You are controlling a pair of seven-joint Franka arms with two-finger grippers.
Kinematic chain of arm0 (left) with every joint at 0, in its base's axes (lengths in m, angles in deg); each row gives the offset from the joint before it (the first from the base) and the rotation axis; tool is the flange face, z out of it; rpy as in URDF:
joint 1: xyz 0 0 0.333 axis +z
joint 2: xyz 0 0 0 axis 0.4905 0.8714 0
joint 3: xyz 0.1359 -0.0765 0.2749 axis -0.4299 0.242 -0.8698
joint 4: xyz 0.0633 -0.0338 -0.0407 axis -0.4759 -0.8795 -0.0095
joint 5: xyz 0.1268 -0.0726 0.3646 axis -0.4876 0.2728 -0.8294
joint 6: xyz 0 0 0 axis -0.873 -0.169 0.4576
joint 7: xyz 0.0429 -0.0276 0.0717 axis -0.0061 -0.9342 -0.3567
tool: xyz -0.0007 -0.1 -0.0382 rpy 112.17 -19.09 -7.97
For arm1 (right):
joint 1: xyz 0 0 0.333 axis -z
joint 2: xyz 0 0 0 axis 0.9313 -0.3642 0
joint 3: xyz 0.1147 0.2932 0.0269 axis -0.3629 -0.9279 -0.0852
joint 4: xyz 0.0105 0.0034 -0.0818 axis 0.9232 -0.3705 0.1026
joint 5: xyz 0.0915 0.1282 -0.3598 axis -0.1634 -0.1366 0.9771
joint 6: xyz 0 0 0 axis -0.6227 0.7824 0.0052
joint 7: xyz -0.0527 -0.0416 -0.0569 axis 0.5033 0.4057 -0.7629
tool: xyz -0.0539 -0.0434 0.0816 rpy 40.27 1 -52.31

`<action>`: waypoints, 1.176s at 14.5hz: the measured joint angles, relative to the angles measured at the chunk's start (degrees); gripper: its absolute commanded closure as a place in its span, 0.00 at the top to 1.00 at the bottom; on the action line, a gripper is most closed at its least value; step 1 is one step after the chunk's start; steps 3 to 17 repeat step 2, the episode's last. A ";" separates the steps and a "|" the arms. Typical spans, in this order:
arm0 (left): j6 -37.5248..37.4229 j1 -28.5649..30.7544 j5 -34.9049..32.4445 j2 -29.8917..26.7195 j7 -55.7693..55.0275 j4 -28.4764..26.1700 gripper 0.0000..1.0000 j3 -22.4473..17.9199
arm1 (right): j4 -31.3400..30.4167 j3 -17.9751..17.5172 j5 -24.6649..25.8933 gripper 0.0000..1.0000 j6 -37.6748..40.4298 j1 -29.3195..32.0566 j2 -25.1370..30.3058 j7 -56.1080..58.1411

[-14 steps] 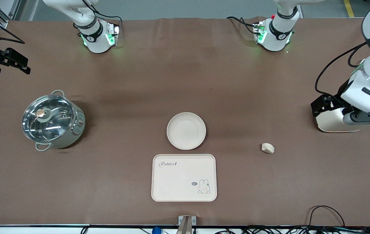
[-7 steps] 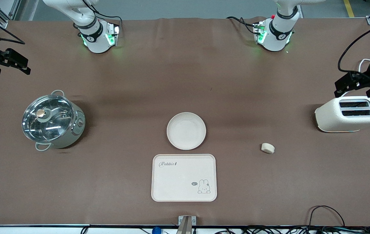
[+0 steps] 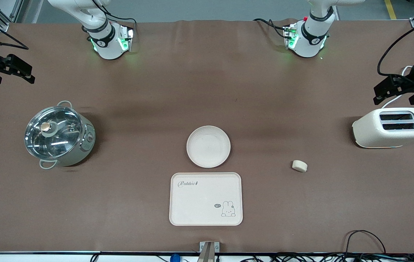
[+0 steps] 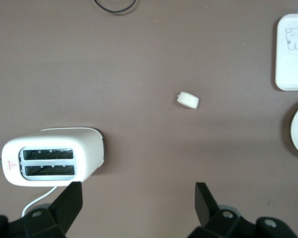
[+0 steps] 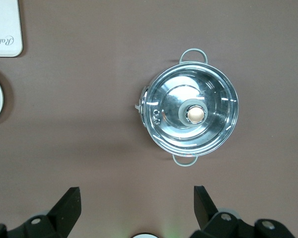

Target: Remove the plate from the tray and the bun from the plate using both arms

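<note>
Plate (image 3: pixel 208 146) off tray (image 3: pixel 206 199), at tray's 12 o'clock on counter (image 3: pixel 207 91). Bun (image 3: pixel 299 166) off plate, at its 4 o'clock. Left gripper (image 3: pixel 396 89) over toaster (image 3: pixel 390 127), right gripper (image 3: pixel 5 69) above pot (image 3: pixel 58 136); both jaws wide, empty. Judgement: task looks complete; hold arms clear, disturb nothing.

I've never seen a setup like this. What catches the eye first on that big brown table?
Probably the shiny lidded pot toward the right arm's end of the table and the cream toaster toward the left arm's end. Midway between them a round plate sits empty on the table, with the rabbit tray just nearer the front camera. A small bun lies alone between the plate and the toaster.
</note>
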 measured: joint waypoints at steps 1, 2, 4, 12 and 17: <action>0.00 0.10 0.27 0.54 0.33 0.70 1.00 -0.41 | 0.00 0.10 -0.02 1.00 0.00 0.10 -0.03 -0.01; 0.00 0.19 0.67 0.86 0.45 1.14 1.00 -0.64 | 0.00 0.28 -0.04 1.00 0.00 0.27 -0.06 -0.01; 0.00 0.19 0.67 0.86 0.45 1.14 1.00 -0.64 | 0.00 0.28 -0.04 1.00 0.00 0.27 -0.06 -0.01; 0.00 0.19 0.67 0.86 0.45 1.14 1.00 -0.64 | 0.00 0.28 -0.04 1.00 0.00 0.27 -0.06 -0.01; 0.00 0.19 0.67 0.86 0.45 1.14 1.00 -0.64 | 0.00 0.28 -0.04 1.00 0.00 0.27 -0.06 -0.01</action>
